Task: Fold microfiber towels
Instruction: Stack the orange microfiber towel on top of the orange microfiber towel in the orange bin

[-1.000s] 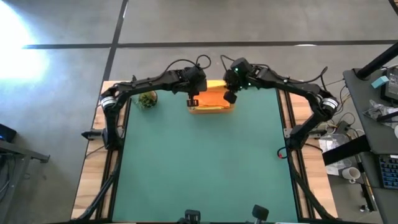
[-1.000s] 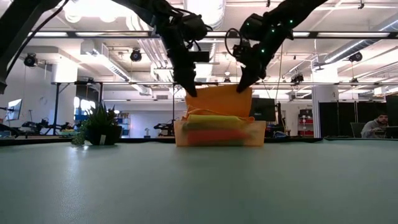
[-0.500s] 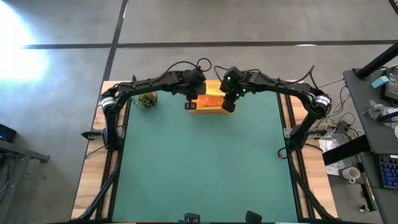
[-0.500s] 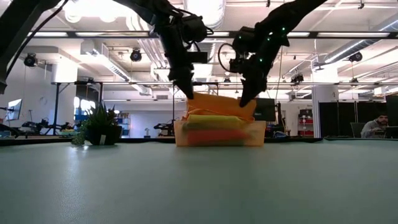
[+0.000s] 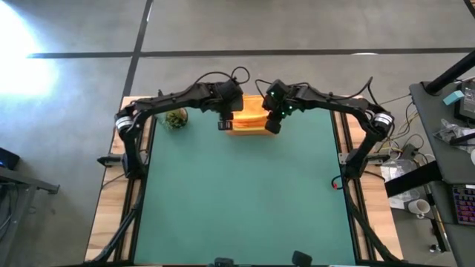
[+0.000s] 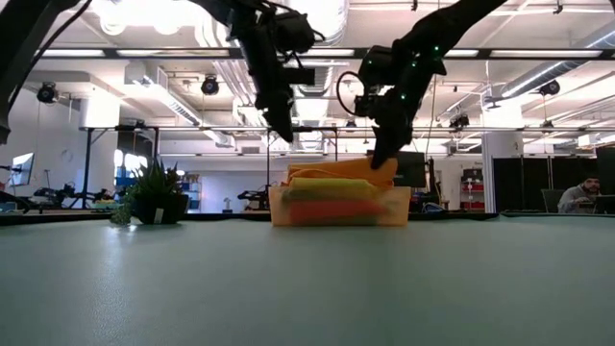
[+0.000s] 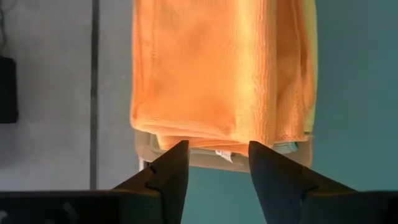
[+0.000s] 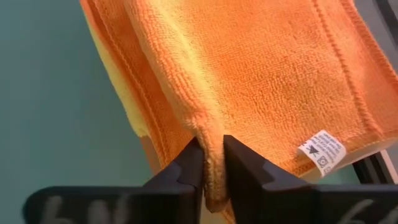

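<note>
An orange microfiber towel [image 6: 336, 173] lies folded on top of a stack of coloured towels in a shallow tan tray [image 6: 336, 211] at the table's far edge. A yellow towel [image 8: 118, 99] shows under it. My left gripper [image 7: 214, 155] stands open just above the stack's left end [image 6: 285, 135] with nothing between its fingers. My right gripper [image 8: 213, 152] is at the stack's right end [image 6: 382, 159], shut on the orange towel [image 8: 261, 68]. My right gripper pinches a raised ridge of the orange towel [image 8: 208, 134] between its two fingers, close to the hemmed edge that carries the white label. The fingers slant down onto it from above. The rest of the towel lies flat on the stack in the tray.
A small potted plant [image 5: 176, 119] stands left of the tray at the far left. The green mat [image 5: 245, 193] stretches from the tray to the near edge. A desk with clutter [image 5: 453, 111] stands off the table's right side.
The orange towel, held up between both grippers a second ago, has come down onto the stack in the tray and lies flat. My right gripper has sunk with its end and tipped further down. My left gripper has let go of the towel's left end and stands above it.
</note>
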Controlling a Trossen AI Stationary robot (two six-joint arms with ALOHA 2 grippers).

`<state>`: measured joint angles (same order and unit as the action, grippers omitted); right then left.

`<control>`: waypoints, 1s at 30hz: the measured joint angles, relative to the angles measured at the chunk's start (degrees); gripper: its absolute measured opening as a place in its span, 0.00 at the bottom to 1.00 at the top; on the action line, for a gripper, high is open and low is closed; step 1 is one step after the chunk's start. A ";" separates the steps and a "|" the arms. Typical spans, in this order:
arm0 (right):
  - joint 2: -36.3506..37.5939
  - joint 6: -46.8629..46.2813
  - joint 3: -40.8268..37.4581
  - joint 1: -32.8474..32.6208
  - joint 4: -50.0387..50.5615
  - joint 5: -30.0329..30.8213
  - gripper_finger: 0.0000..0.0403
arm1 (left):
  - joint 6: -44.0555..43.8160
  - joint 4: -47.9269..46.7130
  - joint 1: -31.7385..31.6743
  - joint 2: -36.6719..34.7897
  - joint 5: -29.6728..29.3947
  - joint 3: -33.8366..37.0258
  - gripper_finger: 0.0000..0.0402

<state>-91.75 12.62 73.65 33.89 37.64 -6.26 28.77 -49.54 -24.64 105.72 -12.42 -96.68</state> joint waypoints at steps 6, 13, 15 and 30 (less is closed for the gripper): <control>1.15 0.38 0.17 0.00 2.33 0.24 0.25 | -0.09 -0.09 0.01 -4.30 -0.01 0.00 0.38; 4.20 -0.41 4.46 0.00 10.35 0.18 0.38 | -2.92 -0.55 -0.13 -9.19 -1.37 0.23 0.38; 4.89 -0.95 4.52 0.00 7.51 -0.28 0.39 | -4.31 -0.54 -0.13 -10.59 -1.38 0.33 0.38; -5.57 -15.96 2.71 -2.77 -19.15 -6.36 0.30 | -11.30 -0.08 -0.09 -18.19 1.86 8.36 0.38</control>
<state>-97.32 -3.34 76.36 31.12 18.49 -12.62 17.48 -49.62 -24.73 87.53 -10.56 -88.32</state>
